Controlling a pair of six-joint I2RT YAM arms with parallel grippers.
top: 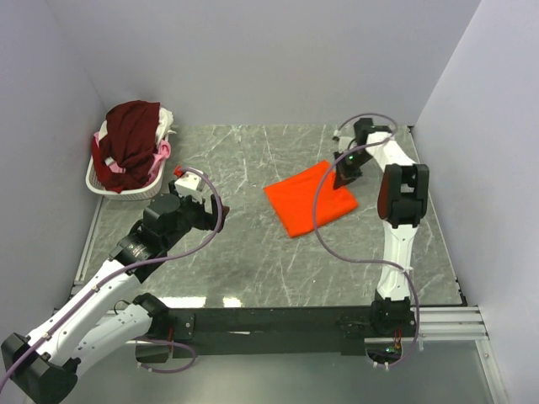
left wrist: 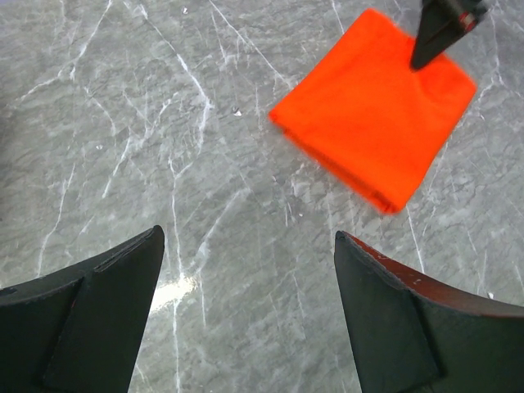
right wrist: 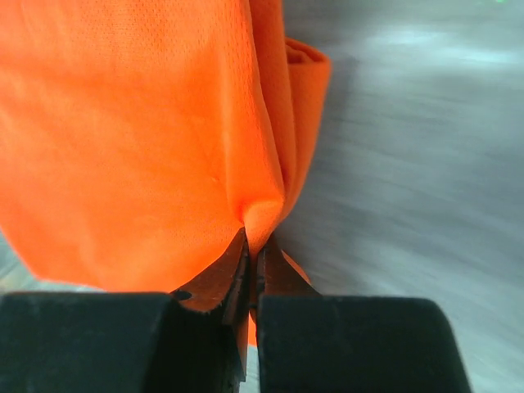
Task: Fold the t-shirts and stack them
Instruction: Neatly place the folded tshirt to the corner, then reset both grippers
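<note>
The bright orange t-shirt (top: pixel 310 199) lies folded into a rectangle right of the table's middle; it also shows in the left wrist view (left wrist: pixel 377 131) and covers about the left half of the right wrist view (right wrist: pixel 139 131). My right gripper (top: pixel 345 179) is shut on the orange shirt's far right edge, pinching a fold of cloth between its fingertips (right wrist: pixel 233 266). My left gripper (top: pixel 187 178) is open and empty, hovering over bare table left of the shirt, its dark fingers (left wrist: pixel 106 303) wide apart. A maroon t-shirt (top: pixel 130 135) with pink and white ones under it is piled in the basket.
A white wire basket (top: pixel 118 187) stands at the back left corner by the wall. White walls close the table on the left, back and right. Purple cables loop off both arms. The marble table (top: pixel 253 261) runs to a black rail at the near edge.
</note>
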